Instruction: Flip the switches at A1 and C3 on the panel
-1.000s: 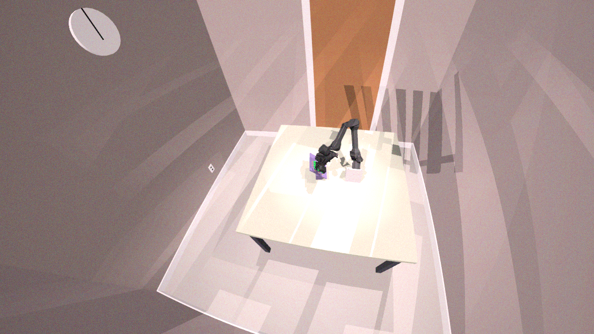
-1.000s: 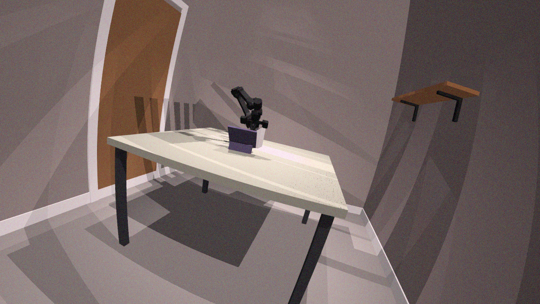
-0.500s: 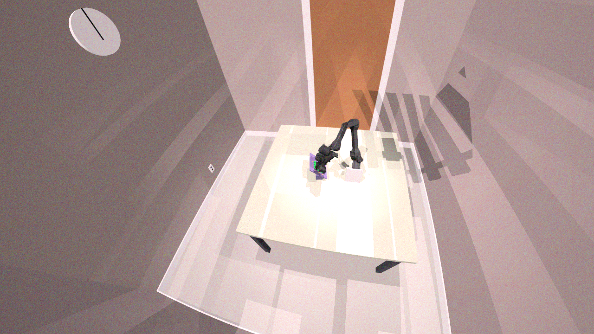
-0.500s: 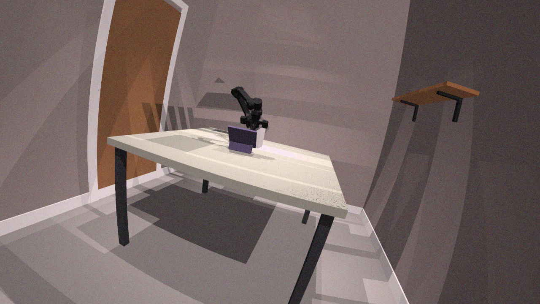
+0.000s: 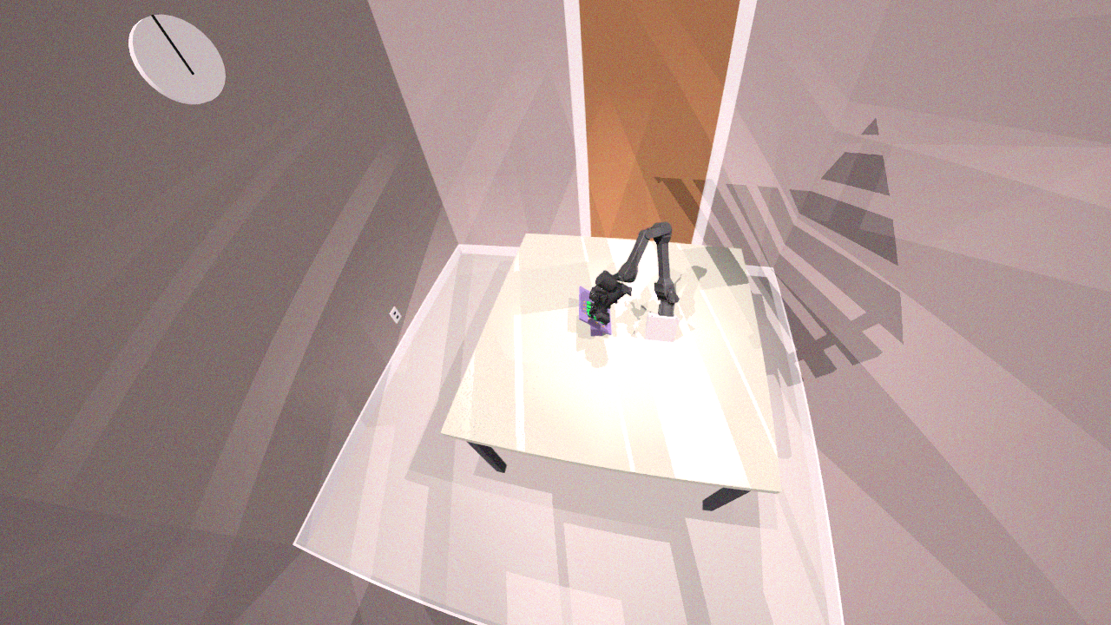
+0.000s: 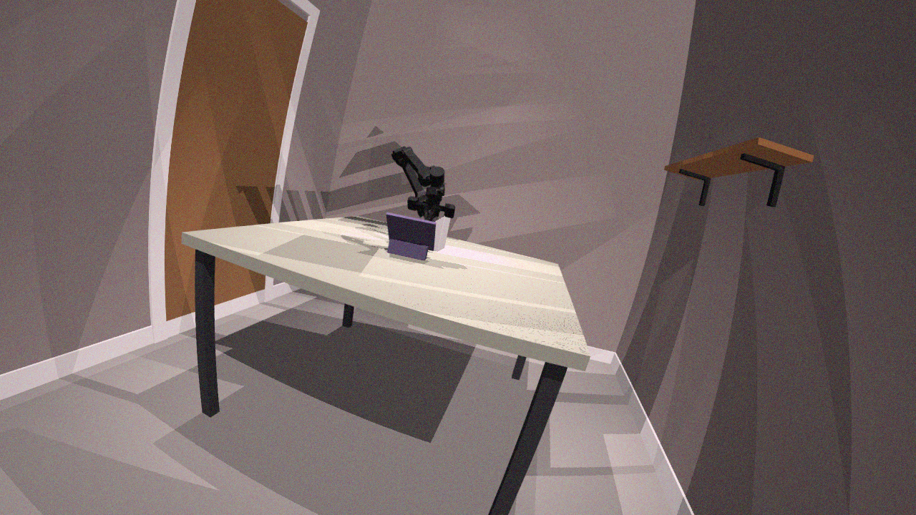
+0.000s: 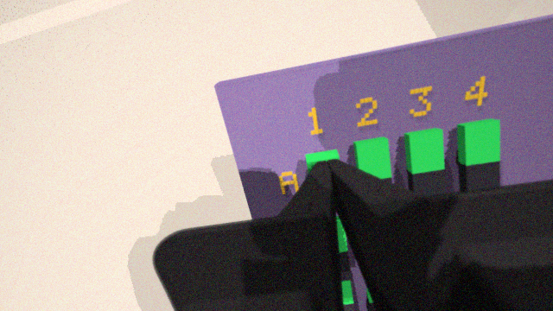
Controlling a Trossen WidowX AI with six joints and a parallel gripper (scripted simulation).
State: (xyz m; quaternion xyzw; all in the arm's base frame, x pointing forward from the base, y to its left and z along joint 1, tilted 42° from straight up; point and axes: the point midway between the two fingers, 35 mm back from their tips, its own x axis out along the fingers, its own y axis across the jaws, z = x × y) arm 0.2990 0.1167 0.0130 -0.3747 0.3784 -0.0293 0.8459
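So the purple switch panel [image 7: 389,78] sits tilted on the cream table [image 5: 621,404], just beside the arm's white base block [image 5: 662,326]. The gripper [image 7: 330,166] is clenched tight, fingers pressed together into one point, nothing between them. In the wrist view that point sits right on the near part of the A1 switch [image 7: 321,157], next to the printed "A" and under the "1"; only the far green strip of that switch shows past the tip. The A2 [image 7: 372,156], A3 [image 7: 424,150] and A4 [image 7: 479,142] switches line up off to the right, apart from the fingers. The lower rows, C3 included, are mostly hidden behind the gripper body. From the top camera the gripper [image 5: 596,305] hangs right over the panel.
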